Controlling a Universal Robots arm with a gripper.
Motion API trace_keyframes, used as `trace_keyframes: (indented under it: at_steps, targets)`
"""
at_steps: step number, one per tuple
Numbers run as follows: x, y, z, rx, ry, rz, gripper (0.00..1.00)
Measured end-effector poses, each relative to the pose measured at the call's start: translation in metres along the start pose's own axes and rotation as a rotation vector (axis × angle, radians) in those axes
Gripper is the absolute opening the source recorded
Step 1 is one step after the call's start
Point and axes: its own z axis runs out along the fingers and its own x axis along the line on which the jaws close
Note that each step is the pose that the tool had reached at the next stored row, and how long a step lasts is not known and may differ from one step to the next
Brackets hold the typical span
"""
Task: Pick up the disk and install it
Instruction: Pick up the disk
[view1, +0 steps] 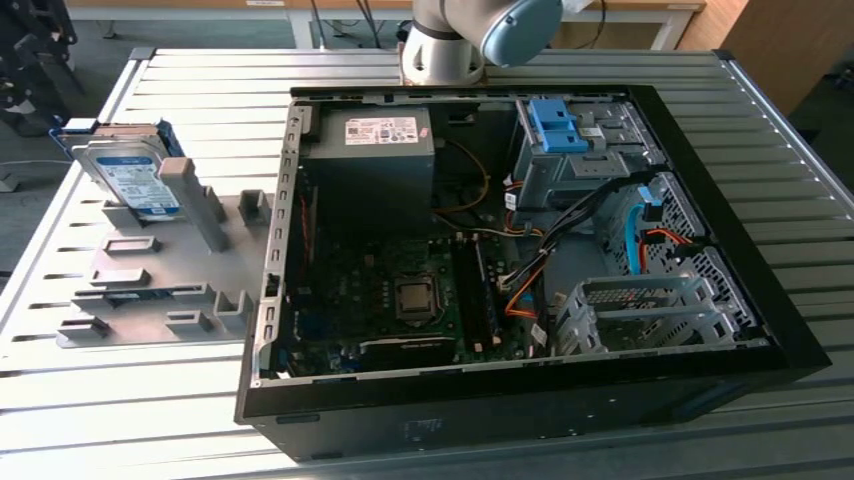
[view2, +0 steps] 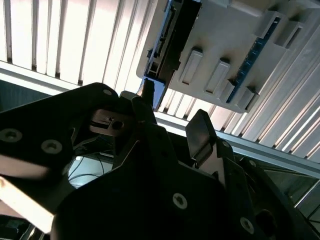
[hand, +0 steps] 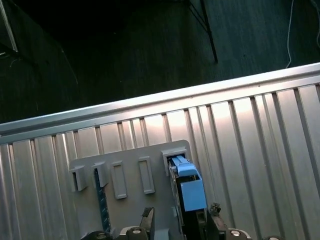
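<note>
2 dark fingers (view2: 200, 132) of the gripper (view2: 172, 120) stand spread apart in the second wrist view, with open space and nothing held between them. The disk (view1: 127, 172) is not yet picked up. It stands on edge, leaning a little, in a slot of the grey fixture (view1: 147, 290) at the exterior view's left, well apart from the open computer case (view1: 534, 425) on the slatted metal table (view1: 774, 180). In the first wrist view its blue caddy (hand: 189, 187) shows end-on in the fixture, and the fingertips sit on either side of it, near but apart from it.

I judge the disk stiff and fairly heavy for its size, since most of it is a metal body. Its 2 broad faces look smooth, so a light pinch may slip. The plastic caddy is likely the softer part and may flex if squeezed alone. A drive is also sensitive to knocks, so bumping it against the slot walls is a risk. The best hold seems to be across the 2 flat faces near the middle of the exposed upper edge, away from the connector end.
</note>
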Motion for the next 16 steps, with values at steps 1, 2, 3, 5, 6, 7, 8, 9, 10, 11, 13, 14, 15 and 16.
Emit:
trace_keyframes:
  at_steps: [1, 2, 3, 5, 6, 7, 8, 9, 10, 11, 13, 14, 15, 16]
  targets:
    - [0.0001, 0.0000, 0.0010, -0.0008, -0.0013, -0.014, 0.53]
    - [0.0000, 0.0004, 0.0020, -0.0014, -0.0026, -0.022, 0.53]
    - [0.0001, 0.0017, 0.0035, -0.0012, -0.0027, -0.022, 0.53]
    - [-0.0006, 0.0046, 0.0068, -0.0002, -0.0027, -0.022, 0.53]
    - [-0.0010, 0.0057, 0.0082, 0.0000, -0.0025, -0.022, 0.53]
    - [-0.0015, 0.0065, 0.0093, 0.0001, -0.0022, -0.022, 0.53]
    - [-0.0021, 0.0069, 0.0102, -0.0001, -0.0020, -0.022, 0.53]
    - [-0.0027, 0.0072, 0.0112, -0.0001, -0.0020, -0.022, 0.53]
    - [-0.0037, 0.0074, 0.0124, 0.0001, -0.0020, -0.022, 0.53]
    - [-0.0048, 0.0078, 0.0136, 0.0002, -0.0021, -0.022, 0.53]
    - [-0.0063, 0.0083, 0.0161, 0.0003, -0.0021, -0.022, 0.53]
    - [-0.0069, 0.0086, 0.0175, 0.0002, -0.0021, -0.022, 0.53]
    - [-0.0072, 0.0087, 0.0188, 0.0001, -0.0020, -0.022, 0.53]
    - [-0.0075, 0.0088, 0.0202, 0.0001, -0.0020, -0.022, 0.53]
